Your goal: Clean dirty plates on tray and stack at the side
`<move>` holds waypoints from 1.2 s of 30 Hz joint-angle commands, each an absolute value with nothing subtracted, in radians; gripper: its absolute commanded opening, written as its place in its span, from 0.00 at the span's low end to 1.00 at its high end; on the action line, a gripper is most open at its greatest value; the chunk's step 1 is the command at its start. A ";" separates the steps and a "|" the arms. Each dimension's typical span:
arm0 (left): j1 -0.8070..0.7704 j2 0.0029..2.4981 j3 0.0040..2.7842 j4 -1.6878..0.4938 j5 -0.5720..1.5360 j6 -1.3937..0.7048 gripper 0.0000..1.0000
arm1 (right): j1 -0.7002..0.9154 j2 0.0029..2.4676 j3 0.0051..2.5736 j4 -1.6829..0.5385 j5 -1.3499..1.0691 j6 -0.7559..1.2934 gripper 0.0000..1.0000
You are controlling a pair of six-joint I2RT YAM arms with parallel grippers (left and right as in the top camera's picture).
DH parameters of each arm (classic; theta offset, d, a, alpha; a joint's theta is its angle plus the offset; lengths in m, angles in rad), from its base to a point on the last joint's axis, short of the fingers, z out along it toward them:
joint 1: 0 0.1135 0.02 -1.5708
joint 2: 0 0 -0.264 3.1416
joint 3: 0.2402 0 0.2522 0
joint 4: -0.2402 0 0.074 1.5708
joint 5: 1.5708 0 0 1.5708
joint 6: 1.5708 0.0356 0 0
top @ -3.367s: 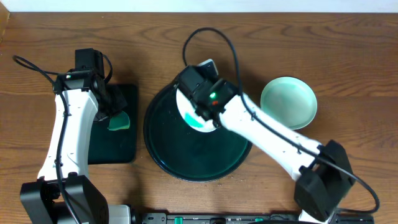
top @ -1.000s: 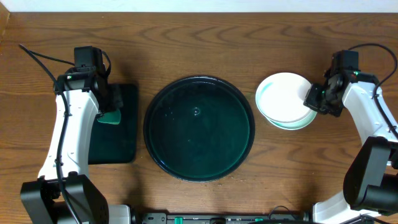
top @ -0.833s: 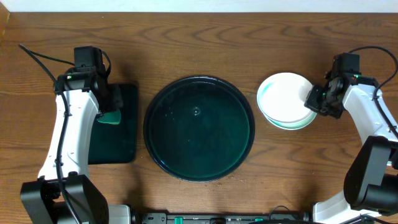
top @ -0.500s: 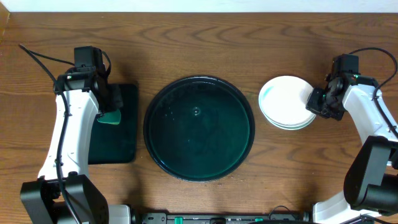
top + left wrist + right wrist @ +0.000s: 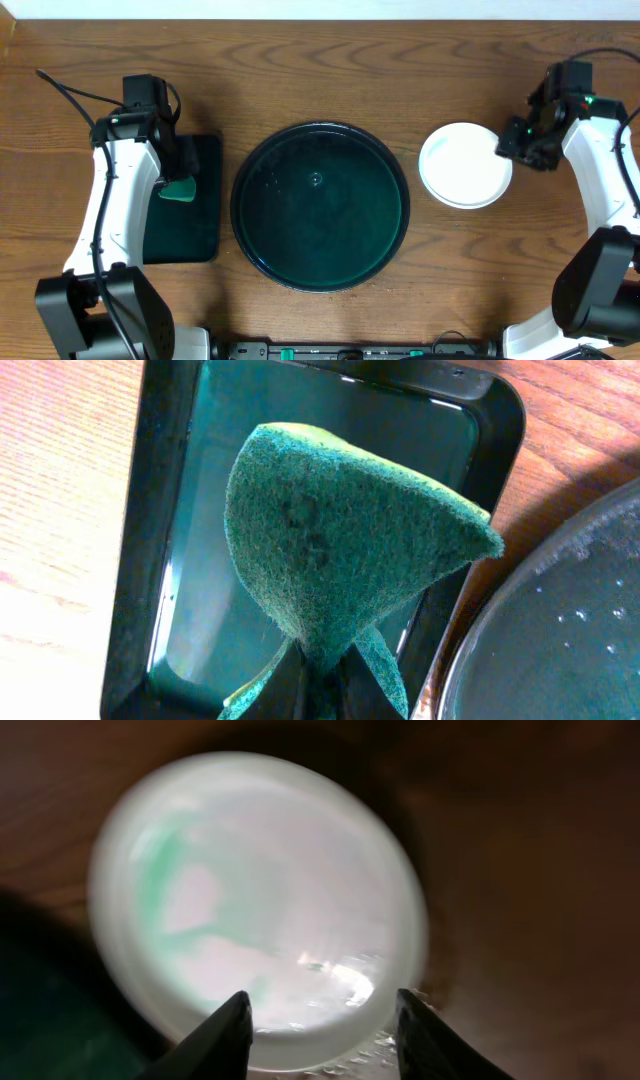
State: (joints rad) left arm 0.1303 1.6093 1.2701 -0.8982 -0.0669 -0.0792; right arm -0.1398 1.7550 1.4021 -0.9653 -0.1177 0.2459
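Note:
The large round dark tray (image 5: 320,205) sits mid-table with no plate on it. The plates (image 5: 465,165) stand in one stack on the wood to its right, white plate on top; the right wrist view shows the top plate (image 5: 255,890) blurred, with a faint teal tint at its left. My right gripper (image 5: 515,140) is open and empty, just off the stack's right rim, its fingers (image 5: 320,1020) apart. My left gripper (image 5: 178,180) is shut on a green sponge (image 5: 340,540) and holds it over the rectangular tray.
A small rectangular dark tray (image 5: 200,200) lies left of the round tray; the left wrist view shows its rim (image 5: 135,560) and the round tray's edge (image 5: 560,620). Water drops lie on the wood by the stack.
The white plate was carried from the round tray and set on the mint plate at the right. My right gripper let go and drew back up and to the right. The left arm stayed.

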 commanded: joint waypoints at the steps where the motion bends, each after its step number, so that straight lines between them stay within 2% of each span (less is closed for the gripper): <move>1: 0.141 1.648 1.262 -0.892 -0.086 -0.091 0.07 | -0.078 1.739 1.464 -0.969 -0.234 0.163 0.46; 7: 0.142 1.749 1.262 -0.892 -0.056 -0.091 0.07 | 0.022 1.739 1.478 -0.958 -0.232 0.162 0.49; 10: 0.142 1.795 1.262 -0.891 -0.020 -0.090 0.29 | 0.052 1.739 1.478 -0.958 -0.216 0.162 0.51; 12: 0.142 1.810 1.262 -0.888 -0.006 -0.091 0.38 | 0.062 1.739 1.478 -0.957 -0.214 0.159 0.55; 13: 0.142 1.810 1.262 -0.888 -0.004 -0.091 0.52 | 0.065 1.739 1.478 -0.957 -0.213 0.159 0.57; 16: 0.142 1.800 1.265 -0.889 -0.003 -0.091 0.64 | 0.067 1.739 1.478 -0.957 -0.214 0.159 0.60; 22: 0.142 1.718 1.350 -0.979 0.043 -0.090 0.65 | 0.070 1.739 1.494 -0.970 -0.215 0.134 0.66; 23: 0.142 1.691 1.370 -0.997 0.045 -0.090 0.69 | 0.072 1.738 1.502 -0.976 -0.214 0.129 0.69; 26: 0.142 1.608 1.387 -1.011 0.045 -0.090 0.70 | 0.073 1.728 1.542 -1.002 -0.213 0.114 0.75; 28: 0.142 1.560 1.387 -1.017 0.044 -0.090 0.71 | 0.073 1.715 1.573 -1.023 -0.205 0.113 0.84; 30: 0.142 1.522 1.387 -1.017 0.044 -0.090 0.71 | 0.073 1.696 1.611 -1.049 -0.185 0.113 0.99; 36: 0.142 1.489 1.387 -1.016 0.044 -0.090 0.71 | 0.073 1.585 1.691 -1.089 -0.165 0.114 0.99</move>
State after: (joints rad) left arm 0.1360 1.4792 1.3815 -1.0142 0.0422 -0.0891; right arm 0.0624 1.6699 1.6413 -1.0817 -0.1806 0.1219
